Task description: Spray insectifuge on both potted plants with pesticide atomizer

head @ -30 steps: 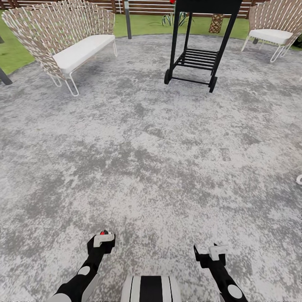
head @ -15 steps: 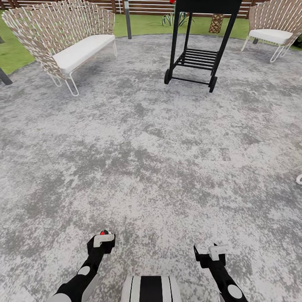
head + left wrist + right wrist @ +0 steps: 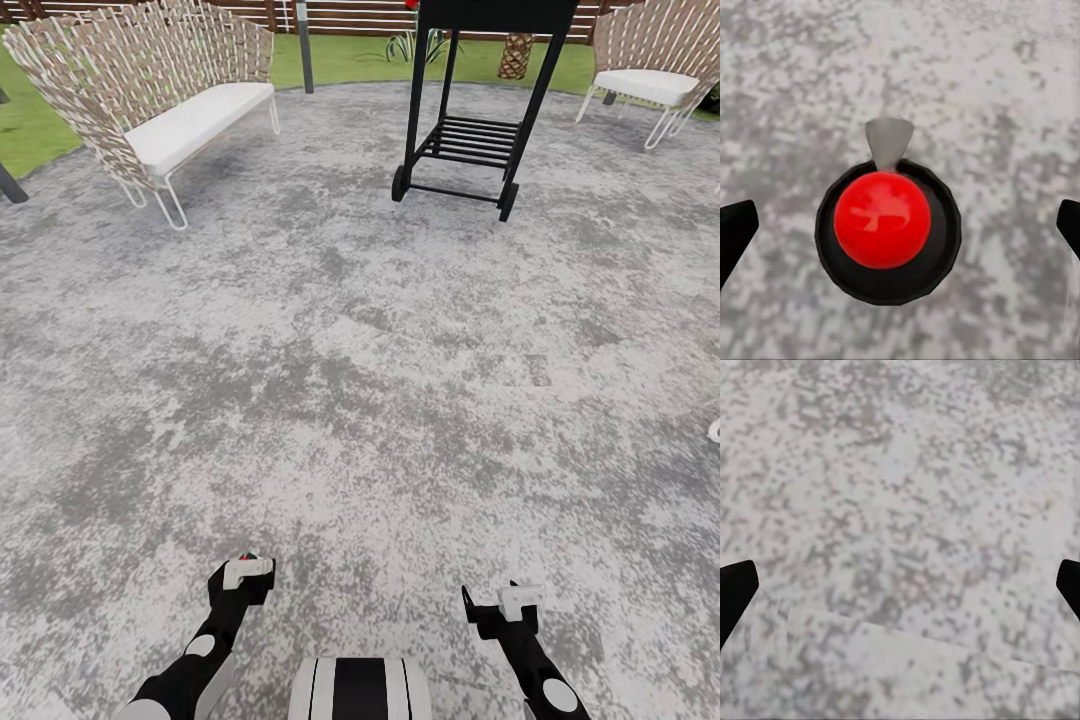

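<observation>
Mottled grey-white paving point(image 3: 330, 380) spreads out ahead of me and takes up most of the frame. Upper left: woven-back bench point(image 3: 150, 90) with a white cushion on thin white legs. Top centre: black wheeled cart point(image 3: 470, 130) with a slatted lower shelf. Upper right: matching woven chair point(image 3: 650, 70). Behind them a strip of green lawn point(image 3: 350, 60), then a brown slat fence point(image 3: 340, 15) along the top edge.

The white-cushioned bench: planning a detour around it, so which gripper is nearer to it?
Left. The left gripper sits on the same side as the bench; the right gripper is farther across.
</observation>
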